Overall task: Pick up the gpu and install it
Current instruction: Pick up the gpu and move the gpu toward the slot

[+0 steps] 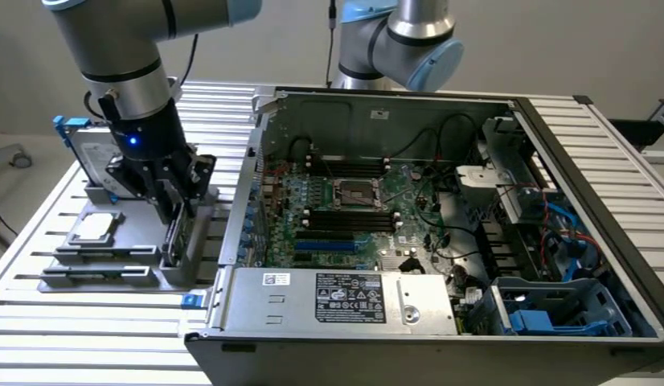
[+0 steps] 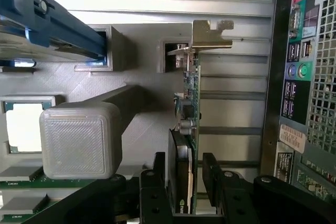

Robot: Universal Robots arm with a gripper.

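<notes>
Tool [image 2: 185, 163] is low over the gpu [image 2: 192, 90], jaws partly open with one on each side of the card and no visible clamp on it. Gpu stands on edge in the grey holder [image 1: 107, 269] on the surface [image 1: 85, 330], beside the open case [image 1: 310, 297]. Judgement: pickup not complete, and installation into the case is still outstanding.

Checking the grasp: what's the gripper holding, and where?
Cannot be told: the gripper straddles the gpu at its cooler end, card standing in the grey holder.
</notes>
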